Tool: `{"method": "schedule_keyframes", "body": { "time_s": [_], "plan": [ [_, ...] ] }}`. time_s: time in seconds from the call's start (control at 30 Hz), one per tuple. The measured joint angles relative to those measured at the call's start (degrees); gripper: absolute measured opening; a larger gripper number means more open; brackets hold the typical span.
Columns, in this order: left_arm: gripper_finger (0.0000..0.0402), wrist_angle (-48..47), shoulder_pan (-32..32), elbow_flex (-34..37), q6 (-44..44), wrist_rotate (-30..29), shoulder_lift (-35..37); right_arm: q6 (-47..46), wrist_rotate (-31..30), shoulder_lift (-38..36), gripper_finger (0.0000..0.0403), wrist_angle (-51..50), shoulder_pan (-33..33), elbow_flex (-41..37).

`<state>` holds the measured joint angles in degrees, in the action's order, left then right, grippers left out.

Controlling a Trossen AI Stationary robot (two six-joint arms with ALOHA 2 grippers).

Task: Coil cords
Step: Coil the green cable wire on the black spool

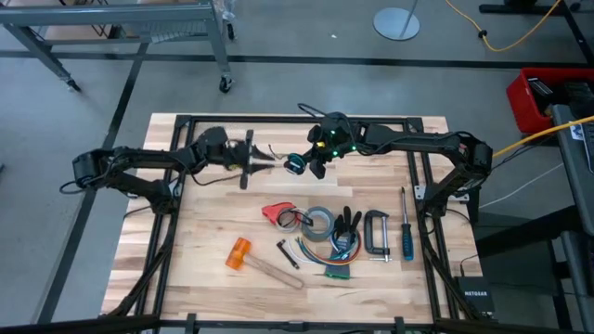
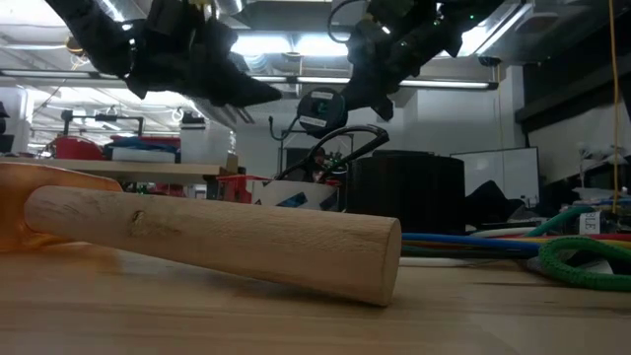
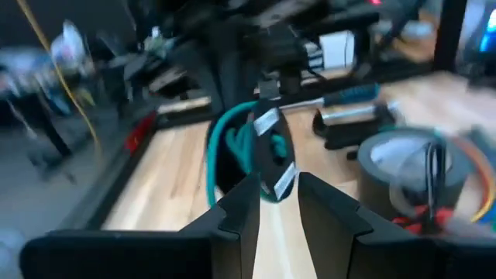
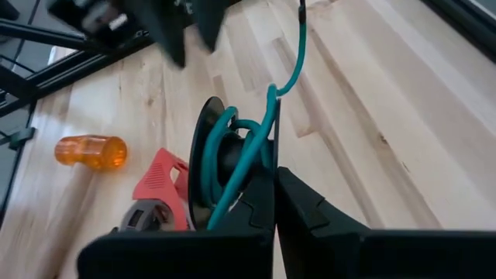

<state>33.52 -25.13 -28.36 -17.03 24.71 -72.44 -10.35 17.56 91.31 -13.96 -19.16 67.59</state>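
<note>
Both arms meet over the far middle of the worktop (image 1: pixel 204 278), raised clear of the wood. The right claw (image 4: pixel 273 180) is pressed together on a small black reel (image 4: pixel 203 167) with teal-green cord (image 4: pixel 288 74) wound round its hub, and holds it up in the air on edge. One strand of the cord runs off the reel toward the left arm. The left claw (image 3: pixel 277 194) stands just in front of the reel with its fingers spread a little, just short of the rim, not pinching it as far as can be seen.

The step in hand looks like getting ready to wind: one arm steadies the reel while the other, still empty, moves in. The next move probably calls for the left claw to catch that strand and lay it into the groove without slack, while the right keeps the reel from twisting. The hammer (image 1: pixel 255 261), tape roll (image 1: pixel 320 223), clamp (image 1: pixel 376 232) and screwdriver (image 1: pixel 406 232) lie nearer the front, well apart from the work.
</note>
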Motion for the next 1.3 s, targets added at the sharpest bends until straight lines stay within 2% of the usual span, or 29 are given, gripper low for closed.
{"method": "schedule_keyframes", "body": {
  "time_s": [0.07,0.2,0.27,0.47,0.63,0.87,1.17,1.3],
  "plan": [
    [0.0084,0.07,1.73,-0.01,-4.18,-4.47,0.00,-0.04,0.00,0.00,0.0001,0.02,0.00,0.00],
    [0.0084,-0.13,4.27,-0.02,-4.76,-20.76,0.00,-0.11,0.01,0.00,0.0001,0.02,-0.01,0.00],
    [0.0084,-0.17,5.15,0.00,-4.80,-25.03,0.00,-0.11,0.02,-0.01,0.0001,0.03,0.00,-0.02],
    [0.0084,-2.55,7.93,-0.04,-3.51,-26.12,0.00,-0.13,0.02,-0.02,0.0001,0.09,0.00,-0.02],
    [0.0084,-8.07,10.57,-0.04,-14.63,-27.04,-0.02,-0.13,0.07,-0.04,0.0001,0.10,0.00,-0.02],
    [0.0084,-15.72,13.34,-2.36,-22.65,-42.41,-0.01,-1.64,1.85,-0.07,0.0002,0.16,0.00,-0.02],
    [0.0084,-15.39,14.80,-5.81,-33.96,-46.16,-0.02,-3.30,4.54,-0.07,0.0002,0.39,0.00,-0.04],
    [0.0084,-19.25,14.80,-7.21,-37.39,-46.69,-0.02,-4.72,6.24,-0.07,0.0002,0.51,0.00,-0.04]
  ]
}}
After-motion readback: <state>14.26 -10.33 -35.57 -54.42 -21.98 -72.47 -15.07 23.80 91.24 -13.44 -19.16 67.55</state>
